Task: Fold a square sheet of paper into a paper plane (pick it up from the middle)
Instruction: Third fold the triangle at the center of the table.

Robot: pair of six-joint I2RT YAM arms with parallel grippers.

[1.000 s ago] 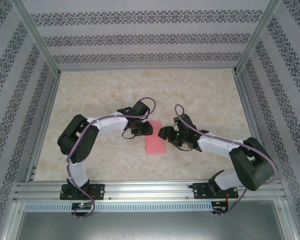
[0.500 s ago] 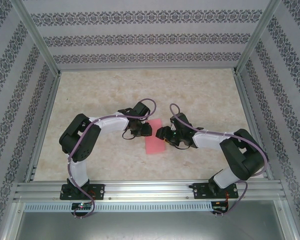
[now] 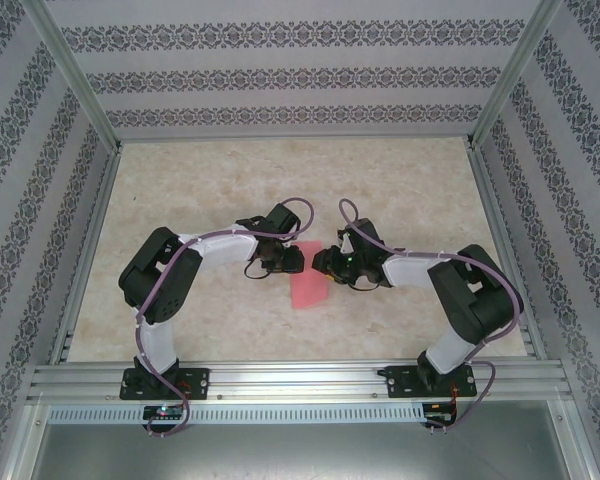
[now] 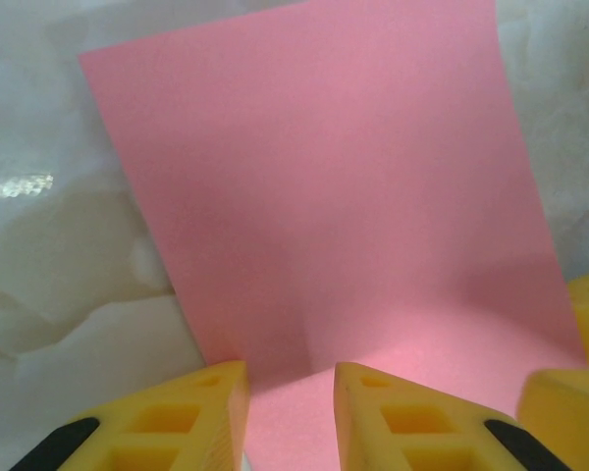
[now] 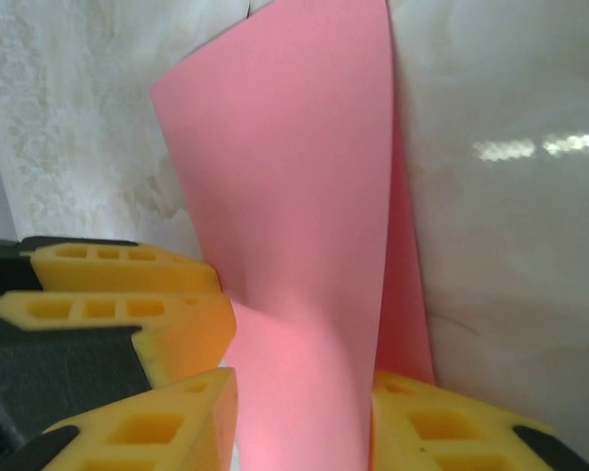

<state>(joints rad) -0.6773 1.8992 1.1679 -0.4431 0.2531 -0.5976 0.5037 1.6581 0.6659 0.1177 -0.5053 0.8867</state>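
Observation:
The square sheet of paper (image 3: 308, 288), pink, lies mid-table between both grippers; no paper plane shape shows. In the left wrist view the sheet (image 4: 324, 196) spreads flat, and my left gripper (image 4: 290, 378) stands open with its fingertips apart on the sheet's near end. My right gripper (image 5: 304, 392) has a raised curl of the sheet (image 5: 304, 216) between its fingers, touching both. From above, the left gripper (image 3: 292, 258) and right gripper (image 3: 326, 264) nearly meet over the sheet's far end.
The right gripper's yellow fingers (image 4: 574, 407) show at the left wrist view's right edge, and the left gripper's fingers (image 5: 128, 294) sit close at left in the right wrist view. Patterned walls (image 3: 300, 75) and metal rails (image 3: 300, 380) ring the marbled table (image 3: 200, 190).
The right gripper has slid left onto the sheet and its jaws have narrowed. The sheet's near end has buckled up and looks shorter from above. The left arm stayed still.

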